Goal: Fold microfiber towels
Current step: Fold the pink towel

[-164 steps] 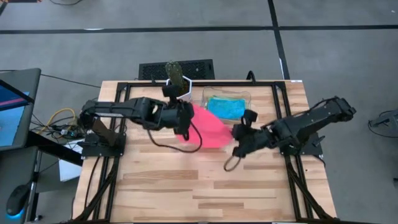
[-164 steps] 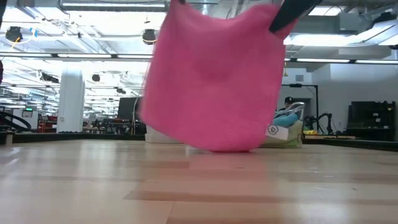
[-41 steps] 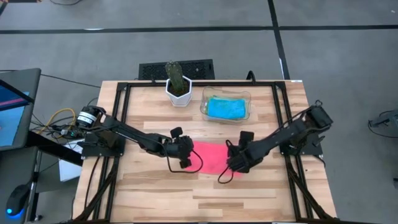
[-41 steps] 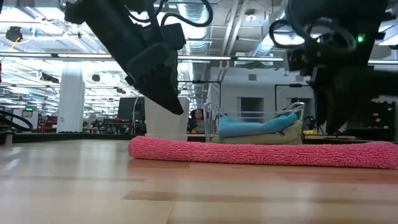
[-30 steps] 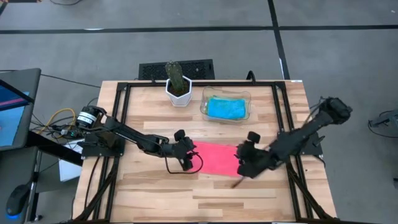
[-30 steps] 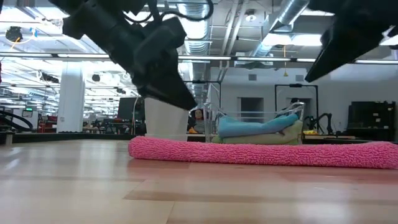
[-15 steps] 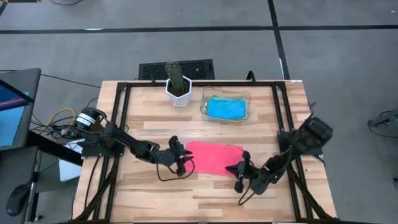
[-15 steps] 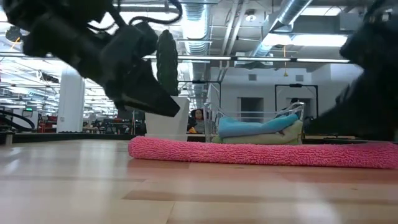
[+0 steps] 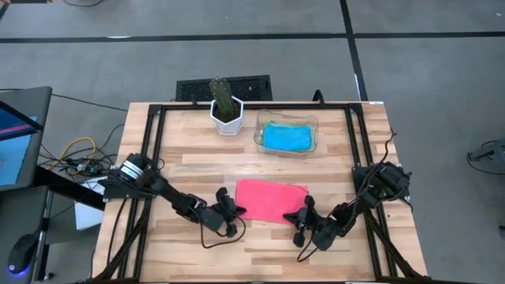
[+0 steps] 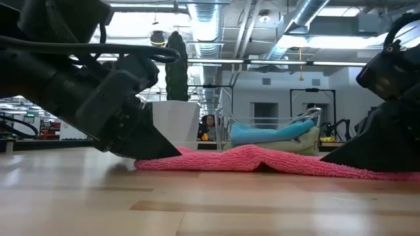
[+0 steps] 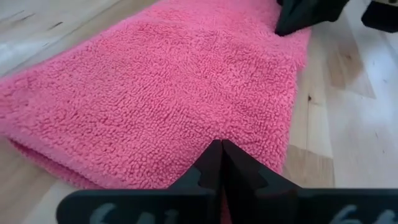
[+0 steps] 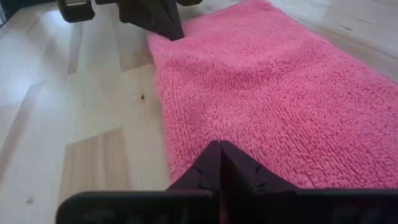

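A hot pink microfiber towel (image 9: 272, 197), folded into a long strip, lies flat on the wooden table; in the low view its middle (image 10: 252, 154) stands up in a low hump. My left gripper (image 9: 234, 211) is shut at the strip's near left corner. My right gripper (image 9: 303, 213) is shut at its near right corner. A turquoise blue towel (image 9: 286, 137) lies in a clear tray at the back. My left gripper (image 11: 221, 146) has its shut fingertips on the pink towel's near left corner (image 11: 193, 149). It comes slanting down from the table's left. The fingers hide the corner itself, so the number of layers cannot be told. The towel rests on the table. My right gripper (image 12: 219, 146) has its shut fingertips on the towel's near right corner (image 12: 245, 149). It comes slanting down from the table's right. The corner is hidden under the fingers. The towel rests on the table.
A cactus in a white pot (image 9: 226, 110) stands at the back, left of the clear tray (image 9: 260, 126). Black frame rails (image 9: 154, 150) run along the table's left, right and far sides. Bare wood lies in front of the towel (image 9: 260, 252).
Both grippers have come down and toward the table's near edge, onto the pink towel's near corners, one at each end. The towel has been laid down on the table, but its middle, flat a moment ago, has risen into a low hump.
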You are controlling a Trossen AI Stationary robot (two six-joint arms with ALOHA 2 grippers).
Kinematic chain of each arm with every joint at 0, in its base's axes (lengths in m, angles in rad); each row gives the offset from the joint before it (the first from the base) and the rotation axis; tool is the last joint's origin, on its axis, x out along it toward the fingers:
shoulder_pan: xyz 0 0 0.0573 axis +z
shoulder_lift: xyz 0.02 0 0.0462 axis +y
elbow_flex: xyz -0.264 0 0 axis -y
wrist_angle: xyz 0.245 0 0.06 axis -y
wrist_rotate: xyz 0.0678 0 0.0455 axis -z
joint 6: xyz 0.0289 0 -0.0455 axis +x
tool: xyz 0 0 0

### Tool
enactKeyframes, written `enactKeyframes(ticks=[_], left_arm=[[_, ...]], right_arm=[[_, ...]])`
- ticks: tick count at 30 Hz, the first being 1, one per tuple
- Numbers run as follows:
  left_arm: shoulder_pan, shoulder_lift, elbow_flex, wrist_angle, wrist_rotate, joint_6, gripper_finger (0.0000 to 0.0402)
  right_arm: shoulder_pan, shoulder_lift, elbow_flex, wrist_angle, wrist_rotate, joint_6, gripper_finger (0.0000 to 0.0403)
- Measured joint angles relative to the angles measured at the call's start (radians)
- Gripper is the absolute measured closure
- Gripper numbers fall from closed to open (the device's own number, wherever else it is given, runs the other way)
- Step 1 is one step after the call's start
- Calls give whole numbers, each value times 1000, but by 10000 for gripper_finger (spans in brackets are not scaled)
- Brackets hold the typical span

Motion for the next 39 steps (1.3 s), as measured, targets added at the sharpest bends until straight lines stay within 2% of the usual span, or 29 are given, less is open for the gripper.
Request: enactKeyframes(ticks=[9, 15, 20, 23, 26, 30, 33, 39], left_arm=[[-21, 8, 1, -65, -56, -39, 401], [-21, 10, -2, -40, -65, -38, 401], [-23, 11, -2, -32, -74, -39, 401], [-23, 12, -3, -24, -75, -39, 401], [-22, 12, -4, -5, -72, -37, 401], [-20, -17, -5, -18, -25, 8, 401], [-23, -79, -9, -51, 8, 46, 401], [-23, -211, -6, -58, -11, 134, 401]], right_arm=[[62, -40, -5, -49, 6, -28, 386], [68, -129, 11, 19, 114, -227, 377], [31, -89, 37, 139, 49, -378, 382], [20, -12, 36, 175, 13, -327, 386], [44, 70, 36, 177, 14, -208, 385], [80, 133, 40, 190, 74, -126, 379], [85, 138, 40, 192, 82, -123, 383], [71, 102, 37, 178, 42, -138, 386]])
